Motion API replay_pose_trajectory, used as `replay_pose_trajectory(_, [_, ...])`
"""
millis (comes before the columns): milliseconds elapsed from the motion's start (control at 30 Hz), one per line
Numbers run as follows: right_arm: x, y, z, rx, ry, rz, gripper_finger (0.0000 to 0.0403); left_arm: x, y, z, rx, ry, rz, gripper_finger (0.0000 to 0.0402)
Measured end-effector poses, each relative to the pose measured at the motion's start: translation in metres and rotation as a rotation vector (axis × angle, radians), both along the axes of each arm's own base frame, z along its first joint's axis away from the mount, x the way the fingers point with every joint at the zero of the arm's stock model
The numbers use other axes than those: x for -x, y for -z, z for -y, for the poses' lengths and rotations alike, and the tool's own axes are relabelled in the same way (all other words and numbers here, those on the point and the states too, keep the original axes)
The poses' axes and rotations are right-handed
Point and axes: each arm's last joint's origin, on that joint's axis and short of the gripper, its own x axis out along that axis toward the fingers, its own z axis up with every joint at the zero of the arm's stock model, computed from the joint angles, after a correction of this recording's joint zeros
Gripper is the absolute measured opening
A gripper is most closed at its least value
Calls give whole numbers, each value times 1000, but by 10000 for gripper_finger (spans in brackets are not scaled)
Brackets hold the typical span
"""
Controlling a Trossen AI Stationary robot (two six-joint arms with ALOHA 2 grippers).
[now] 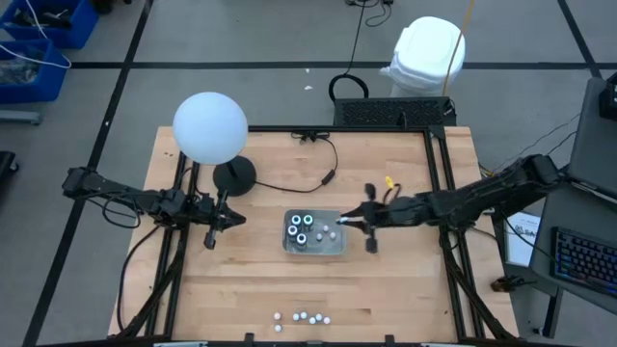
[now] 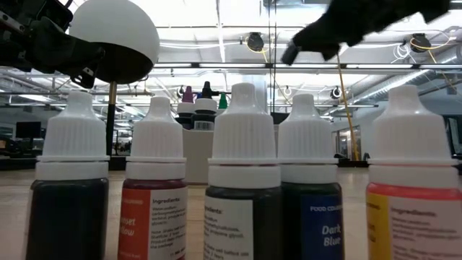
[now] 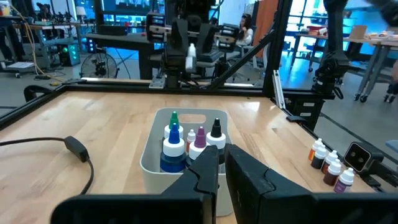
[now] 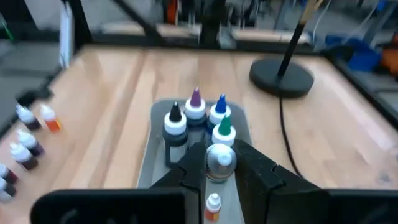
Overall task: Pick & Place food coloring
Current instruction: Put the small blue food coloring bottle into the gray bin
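Note:
A clear grey tray [image 1: 289,249] at the table's middle holds several food coloring bottles with coloured tips [image 3: 174,146] standing upright, and a tiny orange bottle [image 4: 213,205]. My right gripper [image 1: 345,221] hangs over the tray's right end, shut on a small white-capped food coloring bottle [image 4: 221,160]. That bottle also shows far off in the left wrist view [image 3: 191,57]. My left gripper [image 1: 214,227] waits left of the tray, shut and touching nothing. More small bottles [image 1: 301,316] stand in a row at the table's near edge. My right gripper pinches the small bottle between its two fingers, which stand on either side of its white top [image 4: 221,155]. The fingers come from the table's right side, slanting a little downward. The bottle is lifted clear above the tray; its lower body is hidden by the fingers.
A lamp with a white globe [image 1: 209,126] stands on a black round base [image 1: 234,175] at the back left, its cable [image 1: 299,185] running across the table behind the tray. Black frame rails [image 1: 445,193] run along the table's sides.

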Motion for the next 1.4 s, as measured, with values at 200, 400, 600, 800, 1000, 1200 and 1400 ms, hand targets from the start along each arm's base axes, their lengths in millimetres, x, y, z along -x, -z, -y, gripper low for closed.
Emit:
replay_pose_trajectory(200, [-50,5,-11,49,-1,-212,47,0,0,0,-7,0,1,37])
replay_pose_trajectory(400, [-85,21,-13,73,16,-322,47,0,0,0,-19,1,2,37])
replay_pose_trajectory(600, [-96,37,6,70,79,-401,47,0,0,0,-26,1,0,37])
replay_pose_trajectory(800, [-101,51,21,-2,70,-466,47,0,0,0,-28,1,2,37])
replay_pose_trajectory(1000, [-107,64,23,-8,70,-479,47,0,1,0,-29,1,-1,37])
replay_pose_trajectory(1200, [-112,79,23,-6,71,-499,48,0,1,0,-37,1,-1,37])
replay_pose_trajectory(1400, [-115,85,24,6,74,-506,48,0,1,0,-36,1,-1,37])
